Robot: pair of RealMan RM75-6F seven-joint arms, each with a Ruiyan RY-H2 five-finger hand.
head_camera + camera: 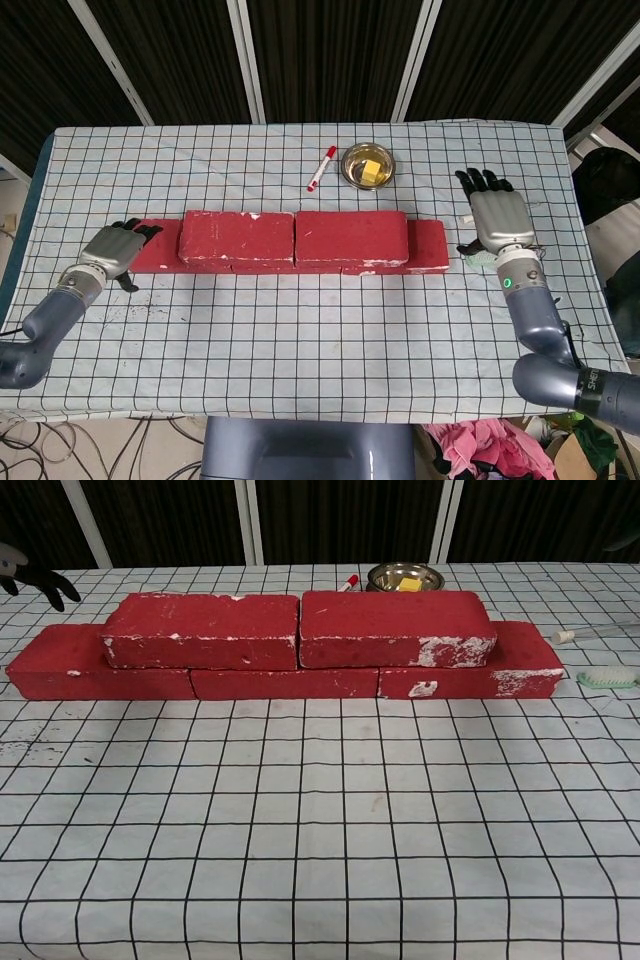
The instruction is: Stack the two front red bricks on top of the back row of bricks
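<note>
From the head view, two rough red bricks lie end to end on a lower row of red bricks, long axes running left to right across the checked tablecloth of the table. The upper left brick and upper right brick touch at their inner ends. The left hand hangs just off the row's left end, fingers loosely curled, holding nothing. The right hand sits well apart to the right, fingers spread and empty. Behind the bricks lie a red-capped marker and a steel bowl holding something yellow.

From the chest view, the upper bricks sit centred on the lower row, whose ends stick out on both sides. Dark fingertips of the left hand show at the left edge.
</note>
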